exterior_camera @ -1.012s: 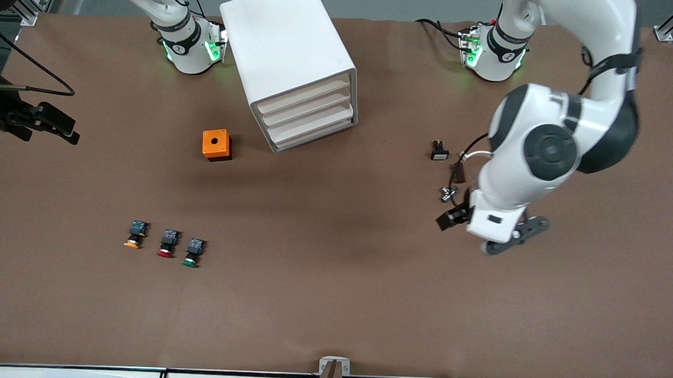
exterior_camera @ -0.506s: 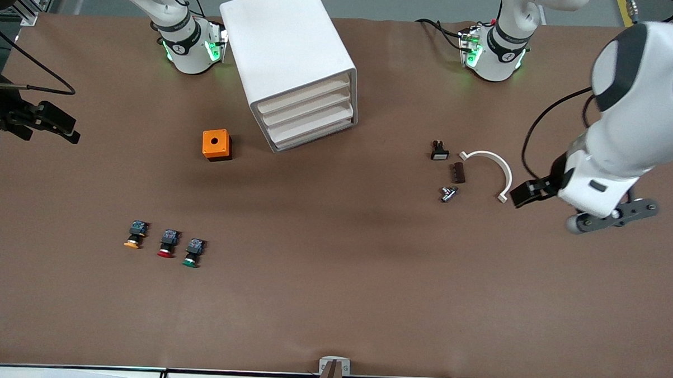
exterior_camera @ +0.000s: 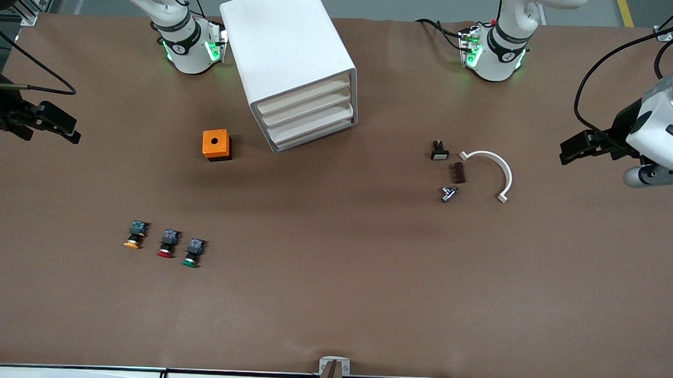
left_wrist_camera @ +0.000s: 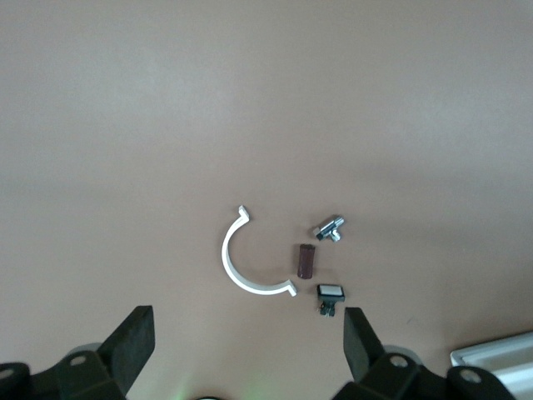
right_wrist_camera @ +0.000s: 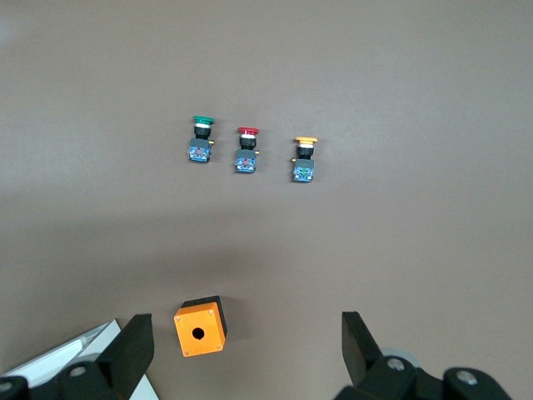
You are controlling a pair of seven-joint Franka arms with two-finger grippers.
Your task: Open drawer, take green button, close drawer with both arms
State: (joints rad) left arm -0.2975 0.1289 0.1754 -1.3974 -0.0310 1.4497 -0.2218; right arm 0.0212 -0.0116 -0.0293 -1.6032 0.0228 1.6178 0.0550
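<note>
The white cabinet (exterior_camera: 288,53) stands between the two arm bases, and its lowest drawer (exterior_camera: 315,131) is shut like the two above it. The green-capped button (exterior_camera: 192,253) (right_wrist_camera: 201,137) lies on the table nearer the front camera, at the end of a row with a red one (exterior_camera: 168,243) and a yellow one (exterior_camera: 135,234). My left gripper (exterior_camera: 574,148) (left_wrist_camera: 247,333) hangs open and empty over the left arm's end of the table. My right gripper (exterior_camera: 59,126) (right_wrist_camera: 246,325) waits open and empty over the right arm's end.
An orange box with a round hole (exterior_camera: 216,144) (right_wrist_camera: 200,328) sits beside the cabinet. Toward the left arm's end lie a white curved piece (exterior_camera: 497,166) (left_wrist_camera: 237,267), a brown block (exterior_camera: 458,172), a metal part (exterior_camera: 448,193) and a small black switch (exterior_camera: 439,151).
The left arm has swung away from over the small parts toward its end of the table, uncovering the white curved piece. The right arm has not moved.
</note>
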